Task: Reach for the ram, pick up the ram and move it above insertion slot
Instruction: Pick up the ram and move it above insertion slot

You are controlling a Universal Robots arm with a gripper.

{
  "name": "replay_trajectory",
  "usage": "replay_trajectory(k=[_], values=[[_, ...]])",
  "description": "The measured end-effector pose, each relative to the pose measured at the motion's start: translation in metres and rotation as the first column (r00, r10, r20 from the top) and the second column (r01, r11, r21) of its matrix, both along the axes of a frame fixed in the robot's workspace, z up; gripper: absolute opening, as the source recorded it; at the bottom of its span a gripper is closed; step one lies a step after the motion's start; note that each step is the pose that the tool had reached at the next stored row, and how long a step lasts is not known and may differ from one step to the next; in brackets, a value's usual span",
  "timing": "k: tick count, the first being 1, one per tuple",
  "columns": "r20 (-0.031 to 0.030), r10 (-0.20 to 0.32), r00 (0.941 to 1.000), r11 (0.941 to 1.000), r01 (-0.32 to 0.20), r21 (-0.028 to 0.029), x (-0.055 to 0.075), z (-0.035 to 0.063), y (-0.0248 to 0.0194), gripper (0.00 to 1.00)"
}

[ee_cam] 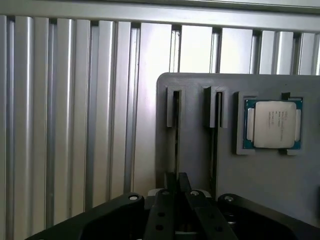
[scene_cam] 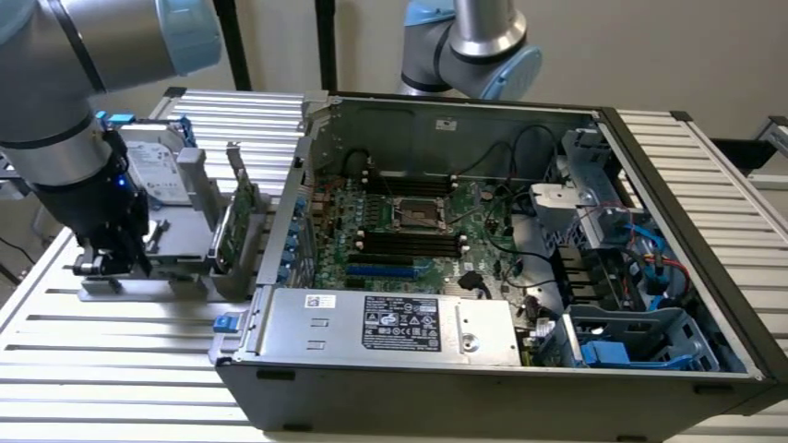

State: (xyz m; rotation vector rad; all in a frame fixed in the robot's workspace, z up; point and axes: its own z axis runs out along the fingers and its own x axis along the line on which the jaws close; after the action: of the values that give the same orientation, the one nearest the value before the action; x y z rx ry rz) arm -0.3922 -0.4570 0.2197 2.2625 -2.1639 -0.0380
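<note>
Arm: it is reaching down at the exterior view's left, well away from the open computer case, with the gripper sitting low over a grey holder on the slatted table.
Gripper: in the wrist view the gripper is standing narrow, its two dark fingers pinching in from either side on a thin upright edge.
Ram stick: the ram stick is showing edge-on as a slim dark line, standing in one of the holder's two grooves and running straight into the pinched fingertips; it is sitting low in the holder.
Holder: it is also carrying a processor chip lying flat in a square recess beside the grooves, plus a hard drive and green cards standing upright.
Case: the black memory slots are lying in the middle of the board, far from the gripper.
Background: a second arm is standing behind the case.
</note>
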Motion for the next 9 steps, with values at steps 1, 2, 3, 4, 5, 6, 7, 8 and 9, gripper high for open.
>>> replay_trajectory(k=[1, 2, 3, 4, 5, 6, 7, 8, 9], values=[[0.0, 0.0, 1.0, 1.0, 0.0, -0.0001, 0.0, 0.0045, 0.0, 0.14], [-0.0001, 0.0, 1.0, 1.0, 0.0, -0.0001, 0.0, 0.009, 0.0, 0.14], [0.0001, 0.0, 1.0, 1.0, 0.0, 0.0, 0.0, 0.0135, 0.0, 0.14], [-0.0001, 0.0, 1.0, 1.0, 0.0, -0.0002, 0.0, 0.018, 0.0, 0.14], [0.0, 0.0, 1.0, 1.0, 0.0, 0.0, 0.0, 0.0225, 0.0, 0.14], [-0.0001, 0.0, 1.0, 1.0, 0.0, -0.0001, 0.0, 0.0271, 0.0, 0.14], [0.0, 0.0, 1.0, 1.0, 0.0, -0.0001, 0.0, 0.0316, 0.0, 0.14], [0.0, 0.0, 1.0, 1.0, 0.0, -0.0001, 0.001, 0.0365, 0.0, 0.14], [0.0, 0.0, 1.0, 1.0, 0.0, -0.0001, 0.001, 0.041, 0.0, 0.14]])
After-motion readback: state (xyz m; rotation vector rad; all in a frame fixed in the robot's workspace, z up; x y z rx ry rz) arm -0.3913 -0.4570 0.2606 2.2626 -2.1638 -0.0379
